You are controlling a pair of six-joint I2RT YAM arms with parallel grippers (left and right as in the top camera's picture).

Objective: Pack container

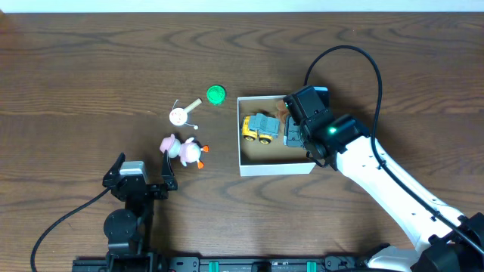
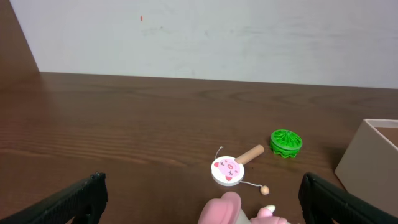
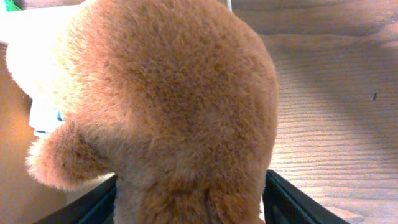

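Right gripper (image 1: 296,130) is squeezed onto a fuzzy brown plush toy (image 3: 161,93) and holds it over the right side of the shallow square cardboard box (image 1: 276,167). The box is white outside and brown inside. It sits on the dark brown wooden table (image 1: 91,75), a little right of the middle. A yellow and grey toy truck (image 1: 259,127) is already lying inside it.

I think the packing is partly done: one toy is in and the brown one is just about to go in. Three things are not packed yet. Just left of the box lie a green round ridged disc (image 1: 216,94) and a small white drum toy with a wooden stick (image 1: 179,115). Below them is a pink and white soft toy (image 1: 181,149). The left gripper (image 1: 144,172) rests near that soft toy with its jaws wide apart, holding nothing.
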